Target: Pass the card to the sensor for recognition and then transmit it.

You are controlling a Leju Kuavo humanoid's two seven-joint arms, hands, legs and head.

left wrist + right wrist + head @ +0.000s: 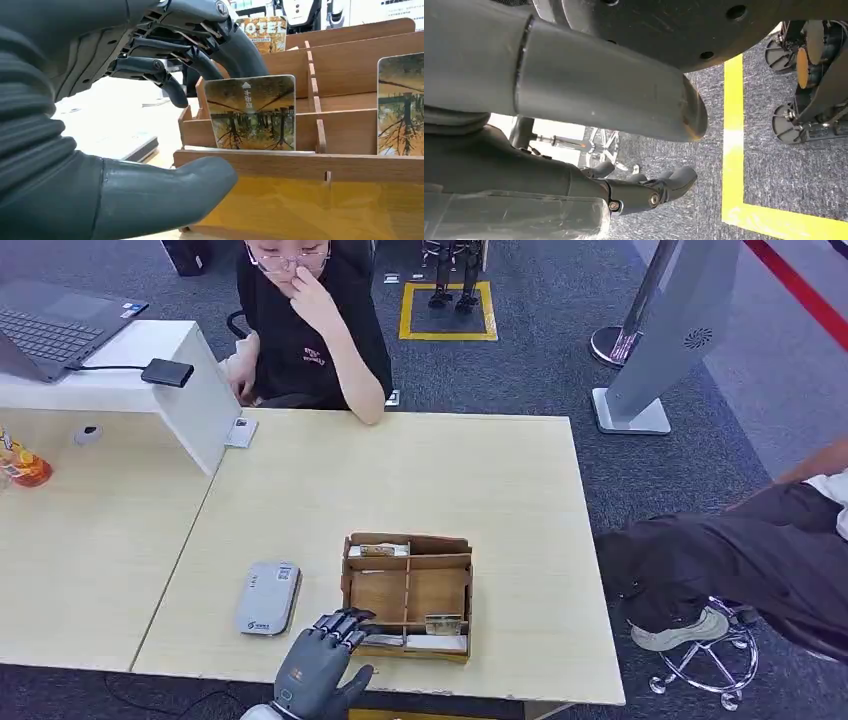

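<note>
A wooden card box (407, 590) stands near the table's front edge. A grey sensor pad (268, 598) lies flat just left of it. My left hand (325, 655) hovers at the box's front left corner, fingers spread over its rim. In the left wrist view a card with a tree picture (250, 112) stands upright in the front slot. The dark fingers (195, 50) arch over and behind the card, the thumb (165, 195) lies outside the front wall (300, 167), and nothing is gripped. My right hand (549, 165) hangs over the grey floor, holding nothing, its fingers (659, 187) loosely bent.
Another card (400, 105) stands in the next slot to the right, and a "HOTEL" card (262, 30) stands further back. A person (310, 320) sits across the table. A laptop (50, 330) and a white riser (190, 390) are at the far left. Another person's legs (740, 550) are at the right.
</note>
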